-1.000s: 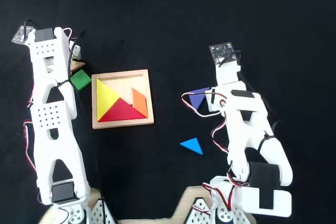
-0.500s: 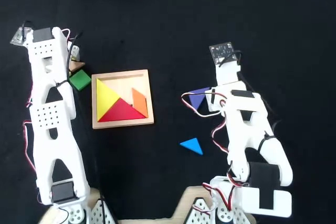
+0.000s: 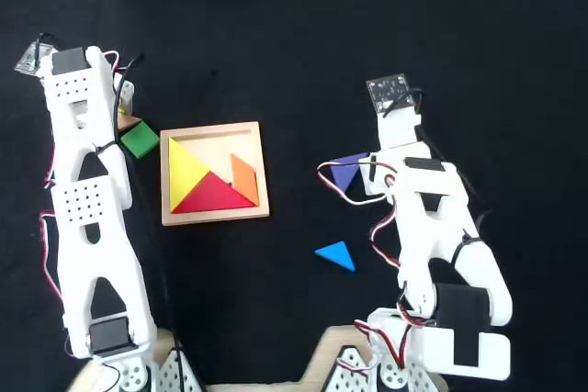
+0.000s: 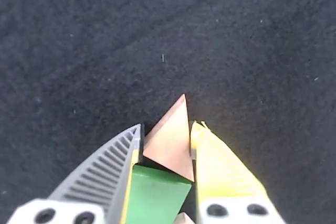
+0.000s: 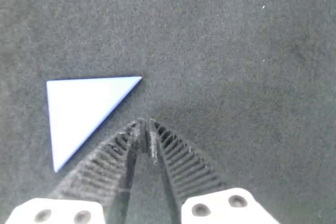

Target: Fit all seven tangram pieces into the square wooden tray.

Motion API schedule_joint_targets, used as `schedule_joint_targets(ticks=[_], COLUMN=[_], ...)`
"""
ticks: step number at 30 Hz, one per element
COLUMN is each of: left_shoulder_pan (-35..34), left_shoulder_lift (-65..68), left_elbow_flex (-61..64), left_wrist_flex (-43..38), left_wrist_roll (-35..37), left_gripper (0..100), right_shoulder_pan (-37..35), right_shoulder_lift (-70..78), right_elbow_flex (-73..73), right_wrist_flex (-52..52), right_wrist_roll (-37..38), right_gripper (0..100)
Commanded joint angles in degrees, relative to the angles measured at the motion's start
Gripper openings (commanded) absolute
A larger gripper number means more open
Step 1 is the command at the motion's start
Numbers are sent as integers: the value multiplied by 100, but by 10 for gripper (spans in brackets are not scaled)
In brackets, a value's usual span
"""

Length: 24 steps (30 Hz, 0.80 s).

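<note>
The square wooden tray (image 3: 213, 212) holds a yellow triangle (image 3: 186, 170), a red triangle (image 3: 213, 196) and an orange piece (image 3: 244, 177). Left of the tray lie a green square (image 3: 141, 140) and a brown triangle (image 3: 130, 122). My left gripper (image 4: 167, 128) is shut on the brown triangle (image 4: 170, 140), one finger on each side, with the green square (image 4: 155, 198) just in front of it. My right gripper (image 5: 144, 128) is shut on nothing, its tips beside the purple triangle (image 5: 79, 111). That purple triangle (image 3: 346, 170) lies by the right arm, and a blue triangle (image 3: 335, 255) sits nearer the front.
Black cloth covers the table (image 3: 276, 61). The left arm (image 3: 87, 208) stretches along the table's left side and the right arm (image 3: 432, 227) stands right of the loose triangles. A wooden base board (image 3: 322, 364) lies at the front edge.
The left arm's wrist has shifted slightly left and back, and the brown triangle has slid a little closer to the green square. The right arm has kept still.
</note>
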Motion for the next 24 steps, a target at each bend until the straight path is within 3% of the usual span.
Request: schedule_joint_targets(ticks=[1, 6, 14, 18, 24], left_shoulder_pan=[-40, 215, 699, 1147, 2132], left_shoulder_lift=[-220, -536, -1451, -2251, -4035], left_elbow_flex=[-541, -1842, -1191, -40, 2774], left_wrist_flex=[114, 712, 721, 721, 686], left_wrist_roll=[-545, -1776, -3956, -4316, -4554], left_gripper=[30, 30, 29, 29, 29], right_shoulder_pan=[-88, -97, -88, -79, -79], right_shoulder_lift=[-4, -4, -4, -4, -4], right_elbow_flex=[-22, -22, -22, -22, -22], right_wrist_flex=[-105, -105, -105, -105, -105], right_wrist_roll=[-9, -9, -9, -9, -9], right_gripper=[11, 11, 11, 11, 11])
